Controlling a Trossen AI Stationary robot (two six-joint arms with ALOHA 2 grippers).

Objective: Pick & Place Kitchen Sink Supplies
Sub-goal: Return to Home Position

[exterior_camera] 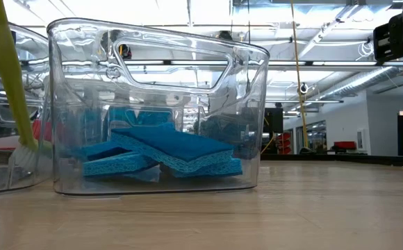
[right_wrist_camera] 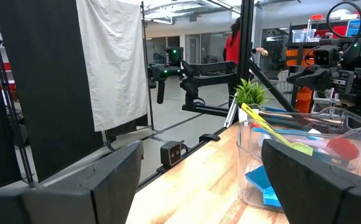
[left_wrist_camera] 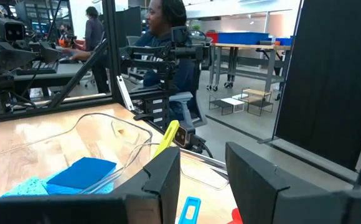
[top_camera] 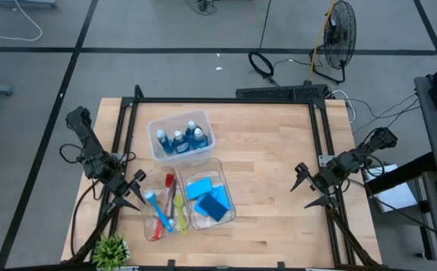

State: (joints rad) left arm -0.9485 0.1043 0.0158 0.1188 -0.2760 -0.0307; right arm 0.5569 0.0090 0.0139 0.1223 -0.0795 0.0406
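Observation:
Three clear bins stand left of the table's middle. Small blue bottles (top_camera: 179, 139) stand upright in the far bin. Blue, red and yellow-green brushes (top_camera: 163, 205) lie in the near left bin. Flat blue sponges (top_camera: 209, 200) lie stacked on the floor of the near right bin (exterior_camera: 153, 104). My left gripper (top_camera: 132, 190) hovers open by the brush bin's left side, level, nothing between its fingers (left_wrist_camera: 165, 180). My right gripper (top_camera: 306, 186) hangs wide open near the table's right edge, far from the bins, with nothing between its fingers (right_wrist_camera: 115, 180).
A small green potted plant (top_camera: 111, 249) sits at the near left corner. A black frame (top_camera: 226, 99) runs along the table's far and side edges. Bare wood (top_camera: 271, 173) lies between the bins and my right gripper. People stand in the room beyond (left_wrist_camera: 165, 25).

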